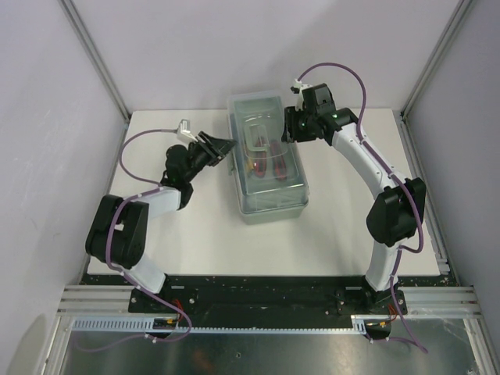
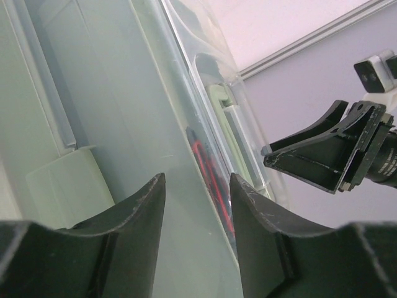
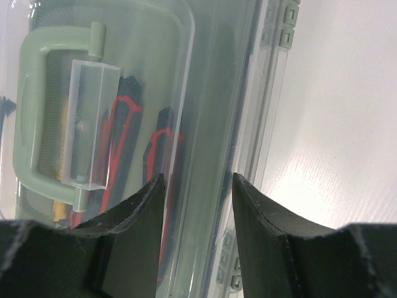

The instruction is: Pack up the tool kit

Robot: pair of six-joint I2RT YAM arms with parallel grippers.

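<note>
The tool kit (image 1: 267, 191) is a sage-green box with its clear lid down, lying lengthwise mid-table. Red-and-black tools (image 1: 266, 158) show through the lid, under a green carry handle (image 3: 31, 124). My left gripper (image 1: 223, 146) is open and empty, just off the box's left side; in the left wrist view its jaws (image 2: 197, 186) face the green wall (image 2: 124, 112). My right gripper (image 1: 288, 130) is closed on the box's right rim; in the right wrist view its jaws (image 3: 197, 183) grip the lid edge (image 3: 214, 93).
A green latch (image 2: 65, 183) sits on the box's left wall. Small hinges (image 3: 282, 25) line the right side. White tabletop (image 1: 195, 234) surrounds the box. Enclosure walls and metal posts (image 1: 98, 62) ring the table. The right gripper (image 2: 316, 152) shows beyond the lid.
</note>
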